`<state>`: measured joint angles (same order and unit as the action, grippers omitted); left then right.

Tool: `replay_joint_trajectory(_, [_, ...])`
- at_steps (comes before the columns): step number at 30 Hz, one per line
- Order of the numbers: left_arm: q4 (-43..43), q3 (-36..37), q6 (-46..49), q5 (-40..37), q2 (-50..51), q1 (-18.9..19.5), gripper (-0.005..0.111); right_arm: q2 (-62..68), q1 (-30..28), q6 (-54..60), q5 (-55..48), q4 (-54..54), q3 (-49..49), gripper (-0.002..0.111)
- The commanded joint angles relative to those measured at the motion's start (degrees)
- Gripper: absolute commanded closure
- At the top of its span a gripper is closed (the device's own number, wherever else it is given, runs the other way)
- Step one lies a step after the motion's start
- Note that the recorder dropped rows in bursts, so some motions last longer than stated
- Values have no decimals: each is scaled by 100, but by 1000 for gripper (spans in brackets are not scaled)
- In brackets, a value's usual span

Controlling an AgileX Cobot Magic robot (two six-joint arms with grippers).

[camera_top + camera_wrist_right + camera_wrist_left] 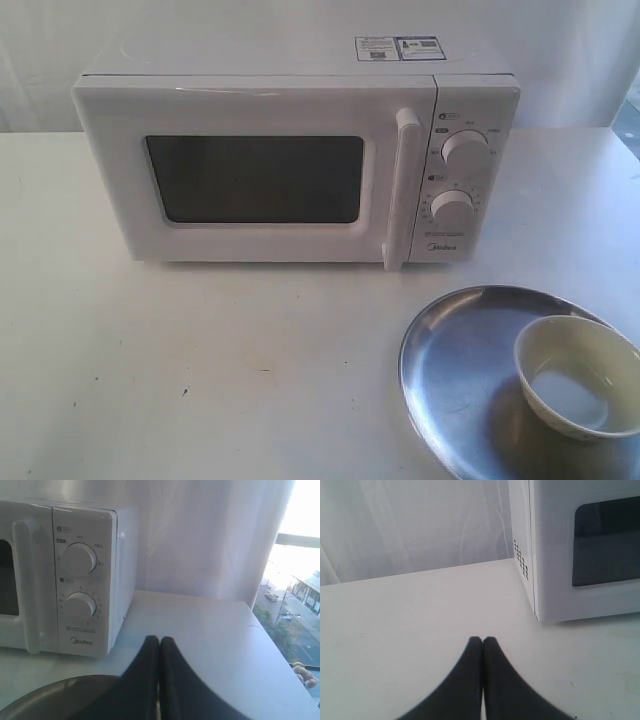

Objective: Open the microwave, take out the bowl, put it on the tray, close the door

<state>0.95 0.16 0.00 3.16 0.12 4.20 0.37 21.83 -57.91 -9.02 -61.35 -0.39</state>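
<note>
— On the desk, what stands round the microwave?
— Front right, apart from it, the tray; the bowl sits inside, toward its right rim. White curtain behind.
— And the door?
— Flush shut, handle beside the dials.
— Claws?
— Tips pressed together on both: left claw over desk off the microwave's left corner, right claw over the tray's edge.

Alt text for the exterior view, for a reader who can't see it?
A white Midea microwave with its door shut stands on a white table. Nearer the camera, to the right, a small cream bowl sits on a round steel tray; no arm is in view.
</note>
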Motion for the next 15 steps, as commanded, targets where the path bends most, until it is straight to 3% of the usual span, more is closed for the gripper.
replay_joint_trajectory(1, [-55, -16, 0, 21, -12, -23, 107, -37, -90, -305, -29, 13, 39, 108])
replay_joint_trajectory(12, [-55, -16, 0, 21, -12, -23, 107, -37, -90, -375, 485, 40, 39, 108])
replay_joint_trajectory(15, [-55, -16, 0, 21, -12, -23, 107, -37, -90, 96, 481, 873, 39, 108])
